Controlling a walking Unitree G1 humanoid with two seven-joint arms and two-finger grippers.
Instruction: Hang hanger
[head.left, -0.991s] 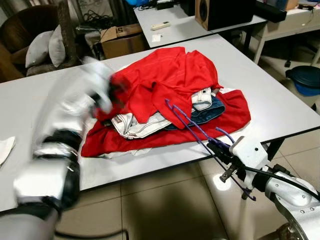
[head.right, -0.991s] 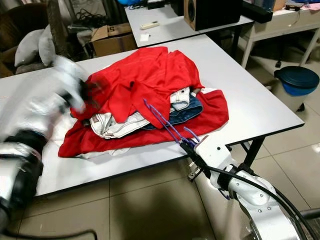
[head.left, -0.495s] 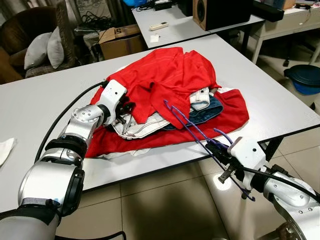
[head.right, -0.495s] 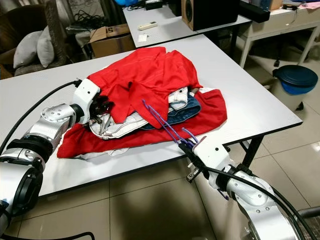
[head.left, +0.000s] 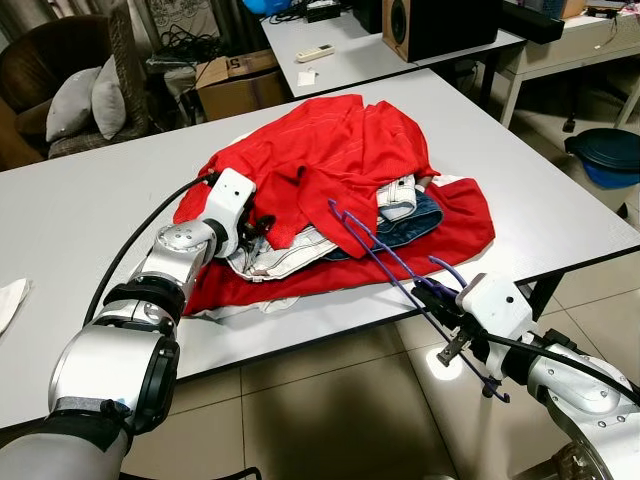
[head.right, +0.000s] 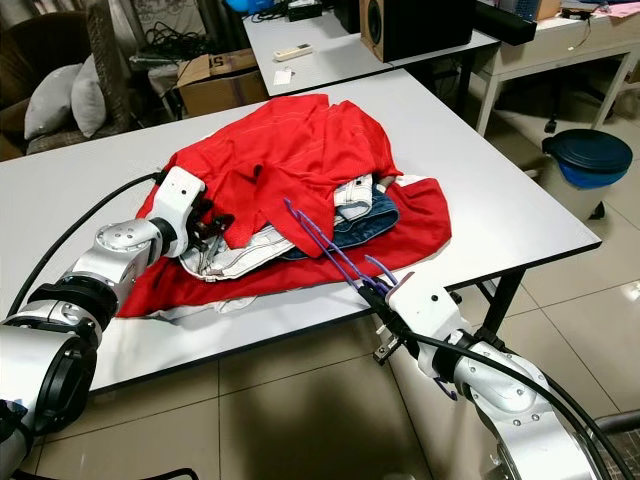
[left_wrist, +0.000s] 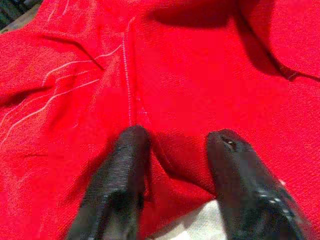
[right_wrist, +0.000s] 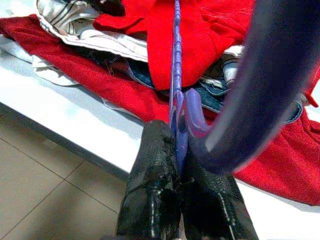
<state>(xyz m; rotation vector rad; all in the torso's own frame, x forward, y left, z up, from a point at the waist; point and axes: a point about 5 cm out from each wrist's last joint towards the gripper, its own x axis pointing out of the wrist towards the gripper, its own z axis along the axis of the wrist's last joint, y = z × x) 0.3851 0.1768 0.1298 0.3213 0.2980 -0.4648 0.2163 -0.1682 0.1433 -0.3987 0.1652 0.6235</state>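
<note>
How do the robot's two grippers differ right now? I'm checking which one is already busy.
The right gripper is shut on the purple hanger, while the left gripper is open, its fingers on the red garment. The right one is off the near edge of the white table; the left one reaches over it at the clothes pile. Both have two black fingers.

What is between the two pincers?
In the left eye view, piled clothes lie between the left pincer and right pincer, which holds a purple hanger.
</note>
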